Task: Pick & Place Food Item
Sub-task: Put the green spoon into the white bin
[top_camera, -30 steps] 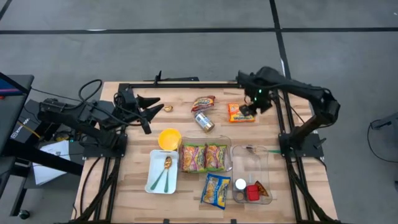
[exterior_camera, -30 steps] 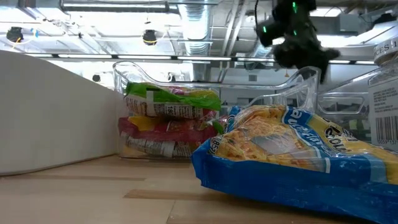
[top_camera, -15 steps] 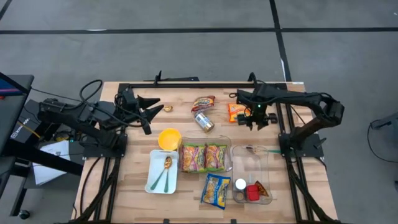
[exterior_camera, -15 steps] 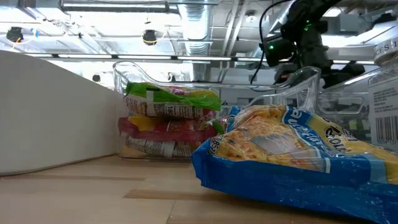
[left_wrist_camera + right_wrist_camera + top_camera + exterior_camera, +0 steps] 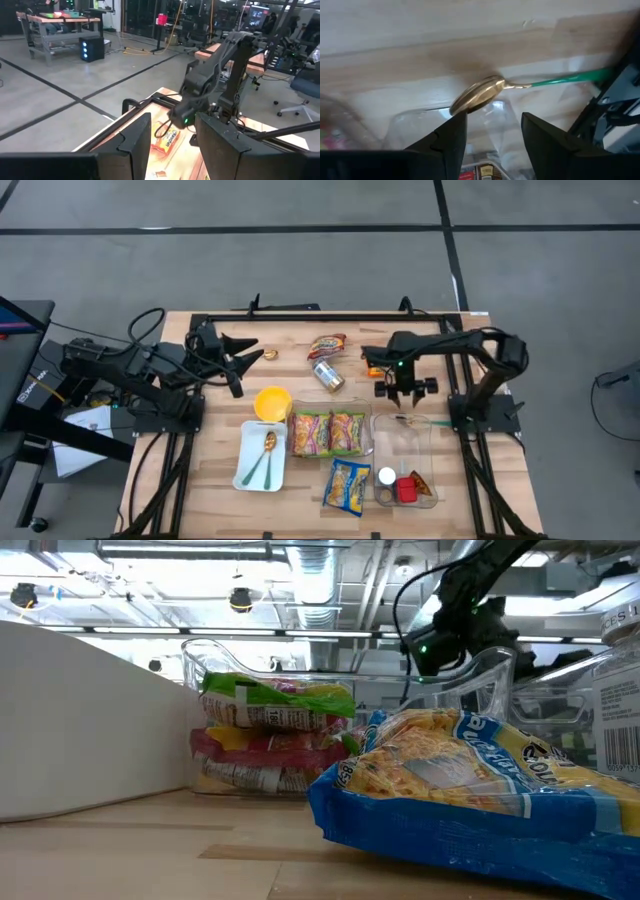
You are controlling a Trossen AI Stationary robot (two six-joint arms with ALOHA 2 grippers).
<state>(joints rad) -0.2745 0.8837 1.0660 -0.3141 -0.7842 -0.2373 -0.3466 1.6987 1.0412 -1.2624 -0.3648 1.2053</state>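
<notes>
My right gripper [image 5: 405, 395] [image 5: 490, 145] hangs open and tilted down over the far end of the right clear tub [image 5: 428, 442]. Nothing is between its fingers. A metal spoon with a green handle [image 5: 520, 84] [image 5: 402, 418] lies just past the fingertips, at the tub's far rim. The orange food packet [image 5: 371, 370] [image 5: 167, 142] lies flat on the table, mostly hidden under the right arm. My left gripper [image 5: 247, 350] [image 5: 172, 150] waits open and level at the far left, holding nothing.
A snack packet [image 5: 327, 345], a can [image 5: 328, 375], a yellow bowl [image 5: 272, 402] and a white tray [image 5: 248, 470] holding a spoon lie mid-table. A clear tub [image 5: 330, 405] holds two noodle packets. A blue-yellow packet [image 5: 347, 485] [image 5: 470, 790] lies near the front.
My right gripper has left the spot above the orange packet, gone toward the near edge and down to the right tub's far end, rolling its wrist as it went. The packet has stayed on the table.
</notes>
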